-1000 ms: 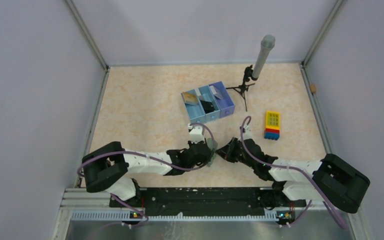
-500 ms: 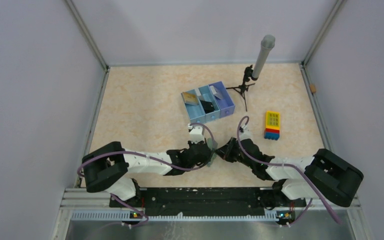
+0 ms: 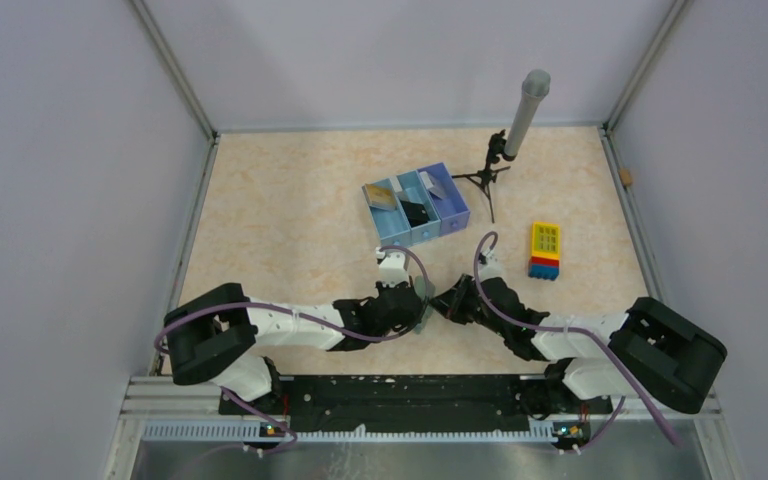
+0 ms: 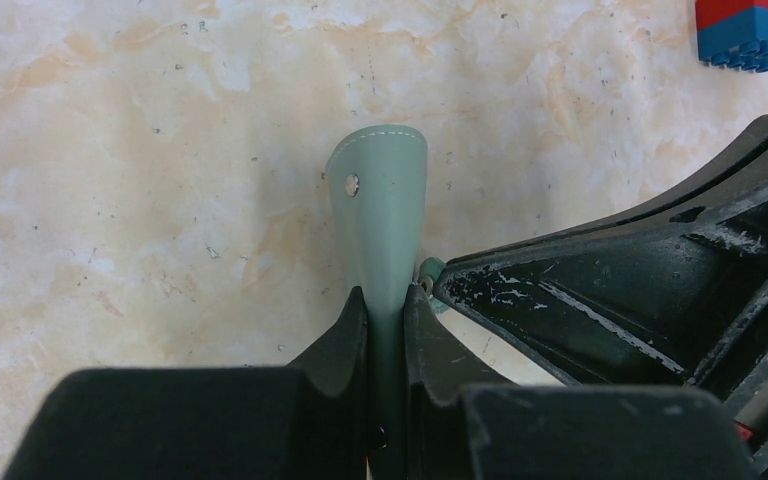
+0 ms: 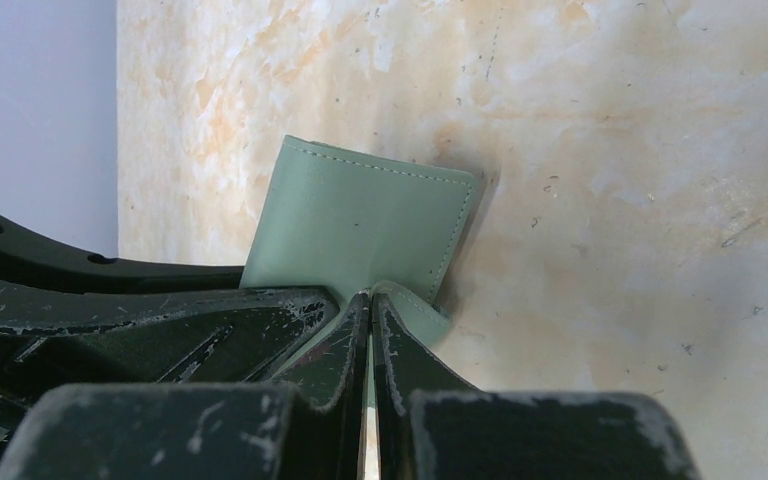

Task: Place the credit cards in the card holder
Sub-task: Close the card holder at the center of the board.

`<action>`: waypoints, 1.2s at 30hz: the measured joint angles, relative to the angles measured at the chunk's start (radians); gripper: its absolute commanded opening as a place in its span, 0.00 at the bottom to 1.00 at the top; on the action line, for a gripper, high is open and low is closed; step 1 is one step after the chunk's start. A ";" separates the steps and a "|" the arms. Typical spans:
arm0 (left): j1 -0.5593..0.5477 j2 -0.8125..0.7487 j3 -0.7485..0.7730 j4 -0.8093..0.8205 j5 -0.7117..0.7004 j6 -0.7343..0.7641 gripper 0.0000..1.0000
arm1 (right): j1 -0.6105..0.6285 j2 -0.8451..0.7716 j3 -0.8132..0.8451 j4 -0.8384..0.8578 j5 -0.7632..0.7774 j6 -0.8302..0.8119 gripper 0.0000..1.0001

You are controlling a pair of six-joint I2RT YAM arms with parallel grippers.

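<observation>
Since a second ago only the right arm has shifted: its shoulder and elbow have swung a little to the left. Both grippers stay together just inside the middle of the table's (image 3: 290,220) near edge.

The left gripper (image 4: 385,300) is almost closed, and its narrow gap is filled by the folded card holder (image 4: 380,210), which sticks out from between the fingers. The right gripper (image 5: 372,298) is fully closed, its tips pinching a curled lower flap of the same card holder. A thin pale strip shows deeper between those fingers; I cannot tell what it is. Whether the holder touches the table cannot be told either.

Bare table lies to the left of the grippers, up to the left wall. Toward the far edge, just beyond the left gripper, sits a blue tray (image 3: 400,238). A toy brick block (image 3: 545,250) lies to the right, toward the right edge. A small tripod (image 3: 487,180) carrying a grey tube stands near the far right corner.

The left wrist view shows the holder edge-on, with a snap stud near its top and the right gripper's black body just beside it. The right wrist view shows the holder's broad stitched face. Only the top view shows the tray and tripod, and there the holder is a mere sliver.
</observation>
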 measured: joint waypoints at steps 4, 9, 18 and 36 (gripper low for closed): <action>0.000 0.000 0.000 0.000 0.000 0.000 0.00 | 0.000 0.000 0.000 0.006 -0.002 -0.006 0.00; 0.000 0.001 0.000 0.000 0.000 0.000 0.00 | 0.000 0.000 0.000 0.015 -0.003 -0.008 0.00; 0.000 0.001 0.000 -0.001 -0.001 0.000 0.00 | 0.000 0.045 0.000 0.056 -0.006 -0.007 0.00; 0.000 0.001 0.000 -0.003 -0.004 0.000 0.00 | -0.005 0.083 0.000 0.111 -0.011 0.014 0.00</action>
